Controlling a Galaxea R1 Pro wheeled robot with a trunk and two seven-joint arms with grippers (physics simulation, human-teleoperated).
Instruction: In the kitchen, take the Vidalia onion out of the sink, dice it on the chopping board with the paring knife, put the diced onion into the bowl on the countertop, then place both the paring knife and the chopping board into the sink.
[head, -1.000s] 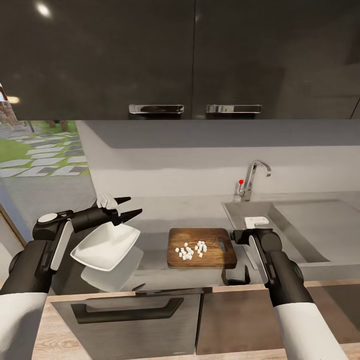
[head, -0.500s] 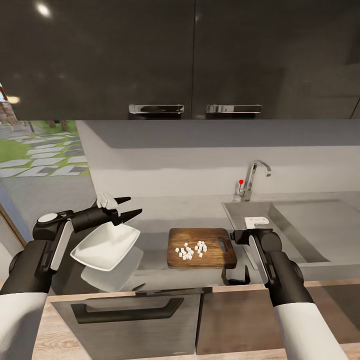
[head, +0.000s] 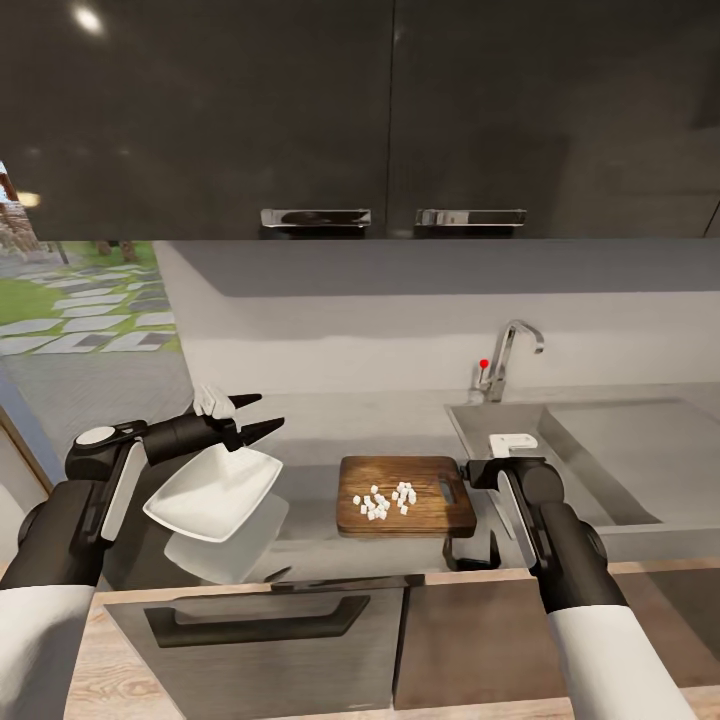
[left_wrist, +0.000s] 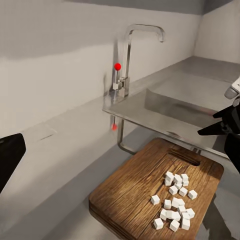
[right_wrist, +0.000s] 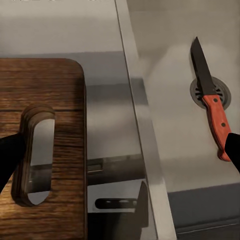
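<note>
The brown chopping board (head: 410, 473) lies on the glossy grey countertop (head: 320, 420), carrying a heap of white diced onion (head: 385, 500). The board (left_wrist: 125, 195) and the diced onion (left_wrist: 175, 202) also appear in the left wrist view. Left of the board sits the white square bowl (head: 210, 490), holding nothing. My left gripper (head: 268, 412) hovers open just above the bowl's far corner. My right gripper (head: 472, 553) is open at the counter's front, between the board's slot handle (right_wrist: 32, 150) and the sink (head: 600, 450). The paring knife (right_wrist: 210, 105) lies in the sink across the drain.
The chrome tap (head: 505, 355) with its red knob rises behind the sink's left corner. Dark wall cabinets (head: 390, 110) hang overhead. A grey appliance front (head: 260, 620) with a handle sits under the counter. At the far left a window (head: 80, 300) looks onto a garden.
The scene has slid a few pixels to the right, so the camera moved. Both grippers moved with the camera; the bowl, board and onion keep their places.
</note>
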